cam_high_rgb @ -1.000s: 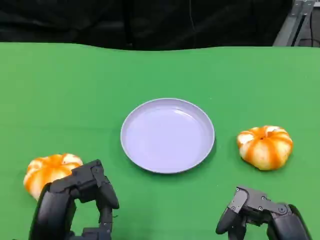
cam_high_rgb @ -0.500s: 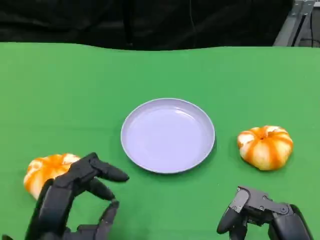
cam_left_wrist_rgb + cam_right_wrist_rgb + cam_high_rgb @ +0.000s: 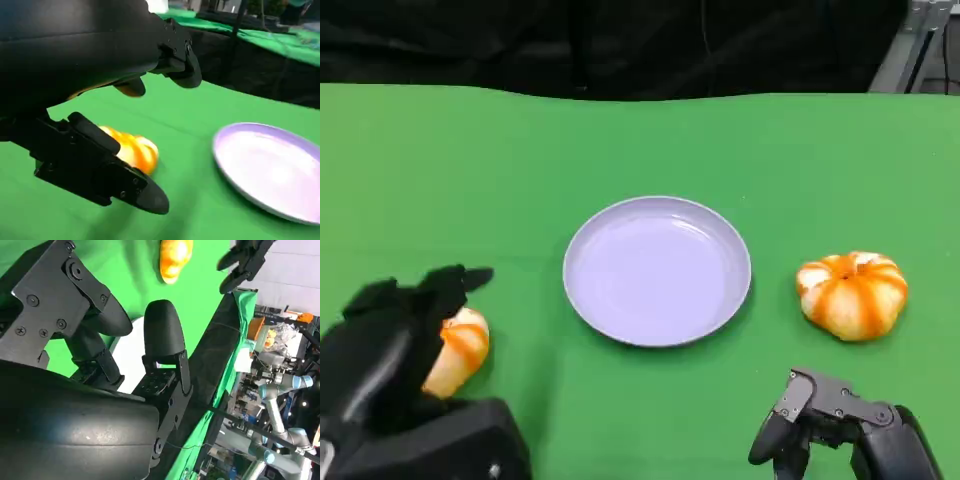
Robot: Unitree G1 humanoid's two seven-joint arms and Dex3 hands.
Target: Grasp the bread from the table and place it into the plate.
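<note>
Head view shows the lilac plate (image 3: 657,270) in the middle of the frame with nothing in it, so the placing is not yet done. At the lower left, the left hand (image 3: 390,345) arches over one orange-striped bread roll (image 3: 458,350) on the green table (image 3: 470,170), fingers spread near it; whether they touch it I cannot tell. From the left wrist view the roll lies beyond the fingers, apparently not yet squeezed. A second roll (image 3: 851,293) lies at the right, well apart from the plate. The right hand (image 3: 840,430) hovers at the lower right, fingers curled, holding nothing. Grasping, lifting and carrying all remain.
</note>
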